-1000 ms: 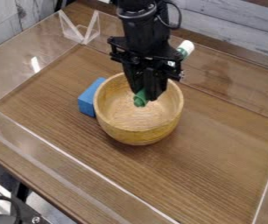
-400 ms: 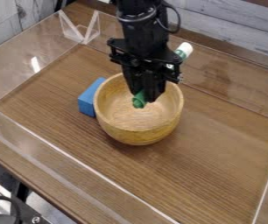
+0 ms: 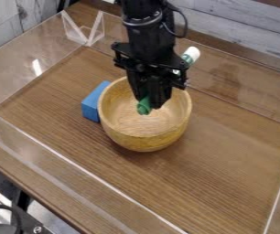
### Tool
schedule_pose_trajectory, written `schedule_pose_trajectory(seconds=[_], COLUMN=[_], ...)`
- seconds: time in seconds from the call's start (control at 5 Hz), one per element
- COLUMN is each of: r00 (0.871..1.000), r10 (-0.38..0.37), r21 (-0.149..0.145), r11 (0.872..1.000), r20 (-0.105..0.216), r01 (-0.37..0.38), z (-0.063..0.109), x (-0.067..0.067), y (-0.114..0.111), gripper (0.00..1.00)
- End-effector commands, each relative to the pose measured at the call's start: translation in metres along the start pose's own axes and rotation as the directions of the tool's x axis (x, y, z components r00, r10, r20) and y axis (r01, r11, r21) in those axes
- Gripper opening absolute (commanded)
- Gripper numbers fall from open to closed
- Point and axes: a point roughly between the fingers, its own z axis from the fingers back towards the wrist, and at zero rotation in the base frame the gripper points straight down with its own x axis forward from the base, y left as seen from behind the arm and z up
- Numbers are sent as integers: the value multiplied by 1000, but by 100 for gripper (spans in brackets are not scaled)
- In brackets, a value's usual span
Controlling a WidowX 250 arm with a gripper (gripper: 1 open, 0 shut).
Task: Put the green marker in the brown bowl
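The brown bowl (image 3: 147,128) sits mid-table, round, light wood with a thick rim. My black gripper (image 3: 149,96) points straight down over its inside, shut on the green marker (image 3: 144,106). The marker is tilted: its green lower end pokes out below the fingers inside the bowl, and its white end (image 3: 191,55) sticks up to the right behind the gripper. The middle of the barrel is hidden by the fingers. Whether the lower tip touches the bowl's floor I cannot tell.
A blue block (image 3: 96,100) lies against the bowl's left side. The wooden table (image 3: 57,146) is ringed by low clear plastic walls (image 3: 33,157). A clear stand (image 3: 84,29) sits at the back left.
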Motion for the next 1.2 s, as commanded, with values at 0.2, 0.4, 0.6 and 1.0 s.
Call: schedule_pose_trajectory(seconds=[0.2,0.4,0.6,1.0], r00=[999,999,999,999], r10=[21,25,30,38], r21=[16,19,22,28], r11=[1000,999,999,999], r20=[34,35,36,38], r01=[-22,-26,-30,-39], z=[5,3,1,-2], x=[5,5,5,6], y=[5,7,8,9], gripper=[0,0,0,0])
